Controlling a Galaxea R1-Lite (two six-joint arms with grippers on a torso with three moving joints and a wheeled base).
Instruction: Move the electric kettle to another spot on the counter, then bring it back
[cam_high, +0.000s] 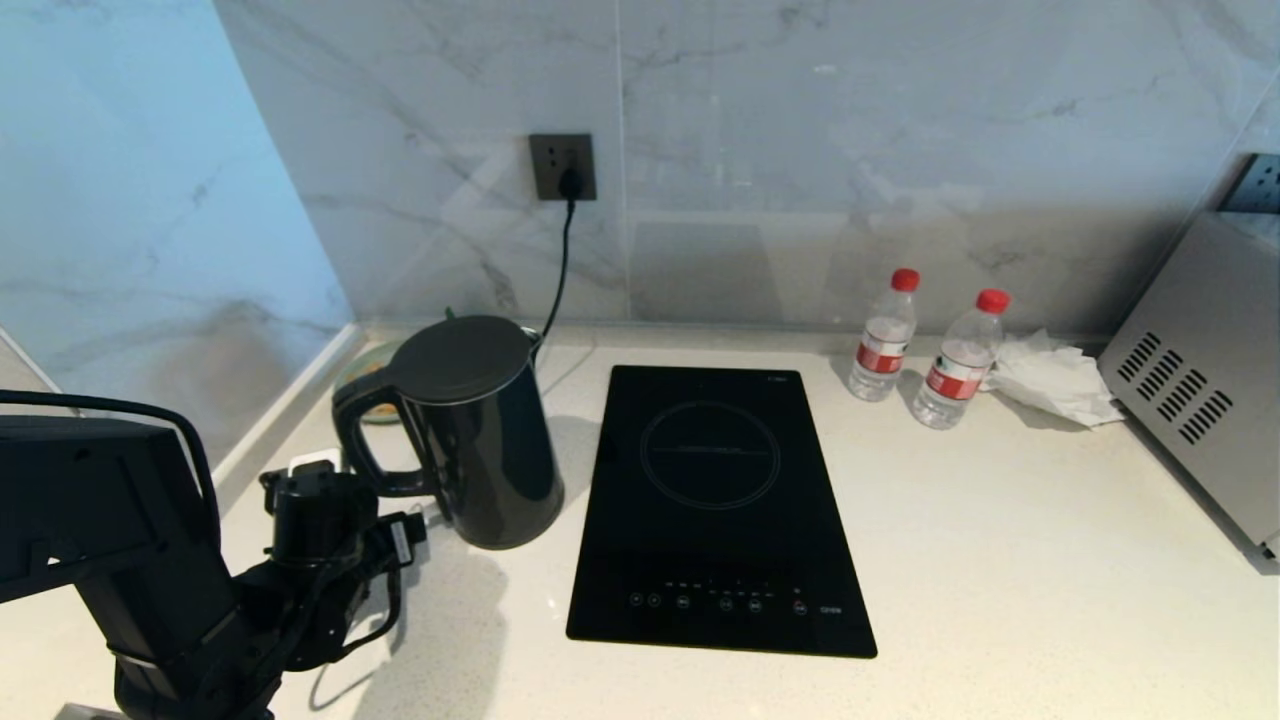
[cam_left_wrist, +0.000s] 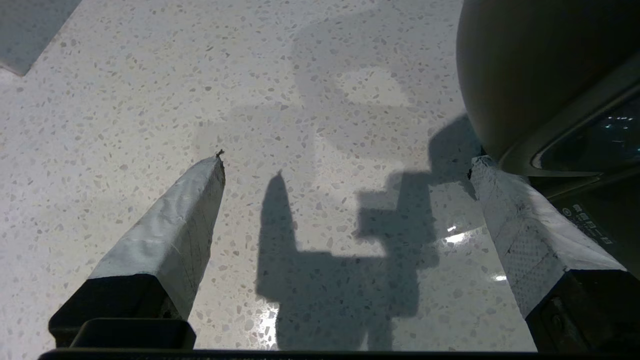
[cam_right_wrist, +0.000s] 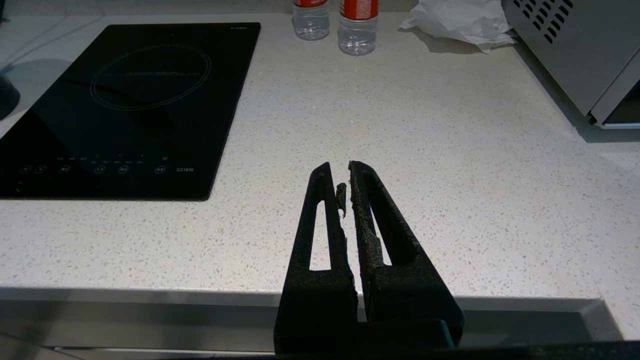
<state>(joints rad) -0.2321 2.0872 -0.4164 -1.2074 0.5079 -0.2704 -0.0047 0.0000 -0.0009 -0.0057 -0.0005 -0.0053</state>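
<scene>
Hovering low over the counter (cam_left_wrist: 150, 100), my left gripper (cam_left_wrist: 345, 160) is spread wide, one finger (cam_left_wrist: 520, 220) just beside the kettle (cam_high: 480, 430). Bare counter lies between the fingers. My right gripper (cam_right_wrist: 345, 175), pressed together, sits at the front edge.

Couldn't see left gripper (cam_left_wrist: 345, 165) fingertips in head view, arm body covered them. Electric kettle (cam_high: 470, 430) hid most of greenish round thing (cam_high: 365, 372) behind it; couldn't tell what it was. In left wrist view kettle was cut off by frame edge. Metal appliance (cam_high: 1205, 380) ran off right edge. Bottles (cam_right_wrist: 334, 22) lost their tops in right wrist view. Hob (cam_high: 718, 505) button labels were too small for me to read.
</scene>
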